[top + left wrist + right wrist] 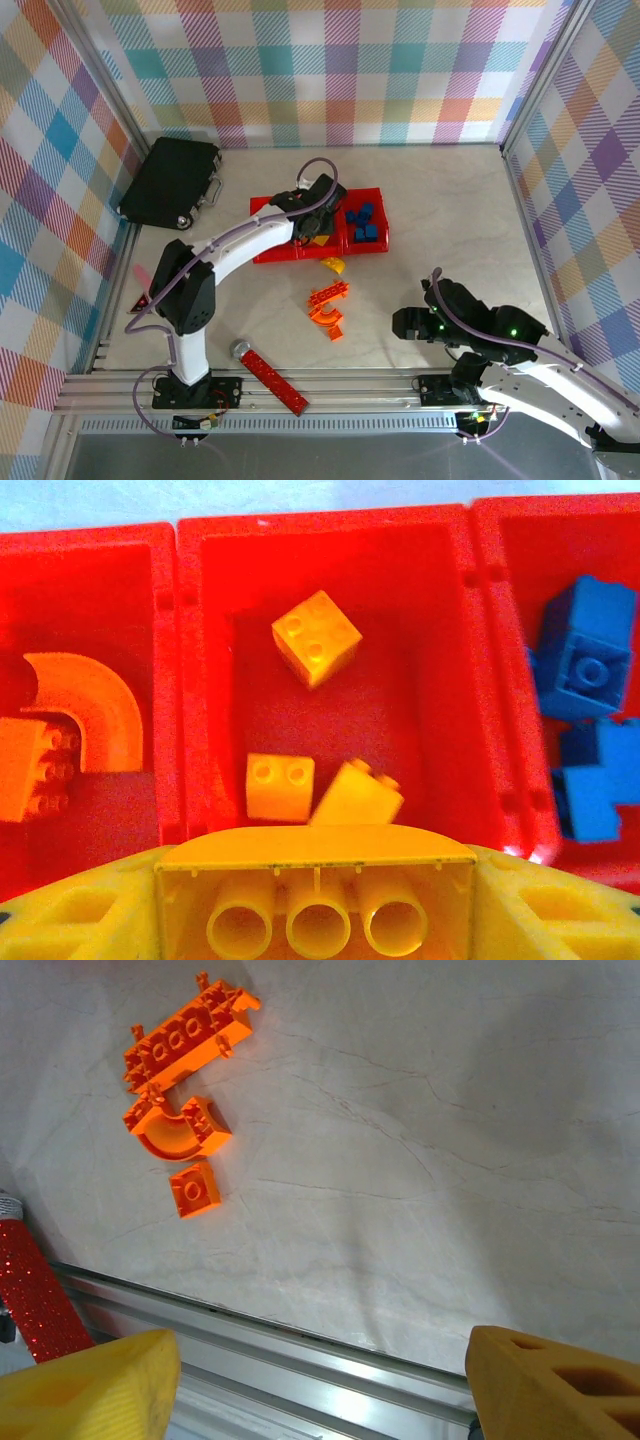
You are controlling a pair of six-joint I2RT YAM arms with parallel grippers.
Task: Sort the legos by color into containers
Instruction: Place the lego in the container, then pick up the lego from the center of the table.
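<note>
- Your left gripper (315,910) grips a yellow brick (315,855) over the middle bin (420,600), which holds three yellow bricks (316,637).
- Left bin (100,590) has orange pieces (90,710), right bin (510,560) blue ones (585,650).
- Your right gripper (320,1360) hangs open and empty, near right.
- Left to sort: orange bricks (330,295) and one yellow piece (333,265) on the table (450,220).

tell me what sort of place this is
Probably a robot lab test cell: a tabletop framed by aluminium rails, plaid-patterned walls around it, and a left arm and right arm bolted at its near edge, with toy bricks and red bins as props.
</note>
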